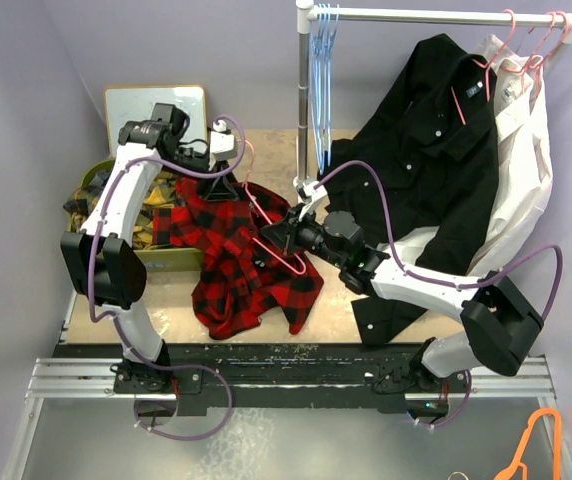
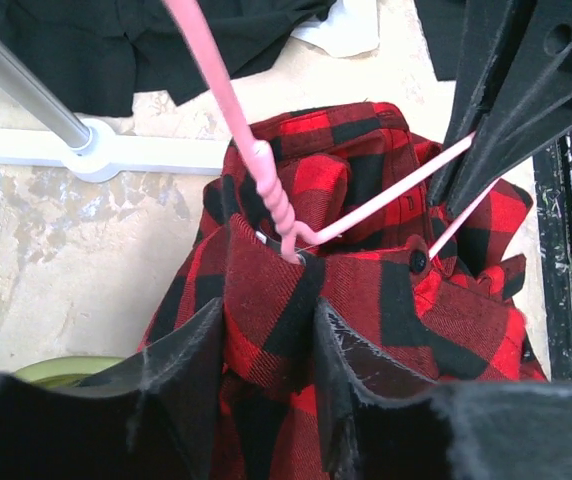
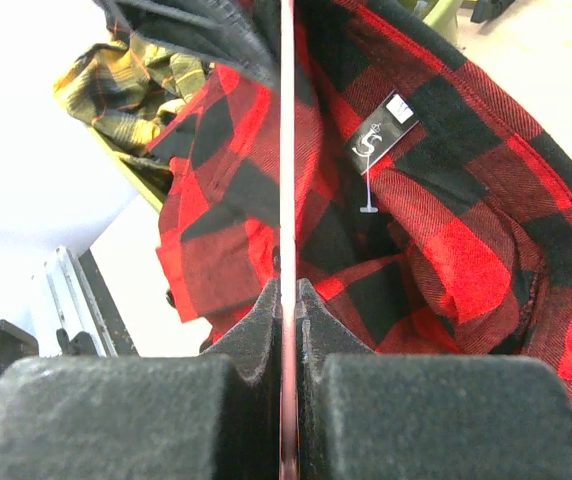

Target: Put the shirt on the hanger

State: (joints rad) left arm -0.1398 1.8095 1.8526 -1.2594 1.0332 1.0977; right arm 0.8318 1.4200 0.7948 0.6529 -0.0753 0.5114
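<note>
While the left gripper (image 2: 266, 335) pinched the shirt (image 1: 236, 272) at its collar, the right gripper (image 3: 288, 298) was pressed together on the hanger (image 2: 266, 180) wire.
The shirt hung below both grippers, and the hanger's neck rose out of the collar just ahead of the left fingers (image 2: 191, 350). Left of the left gripper, a green bin (image 1: 169, 258) held yellow-green plaid cloth (image 1: 154, 200).

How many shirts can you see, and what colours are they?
Red-and-black check shirt: 1
Black shirt: 1
White shirt: 1
Total: 3 shirts
The yellow-green plaid cloth is too bunched up to tell if it is a shirt, so it is not counted.
</note>
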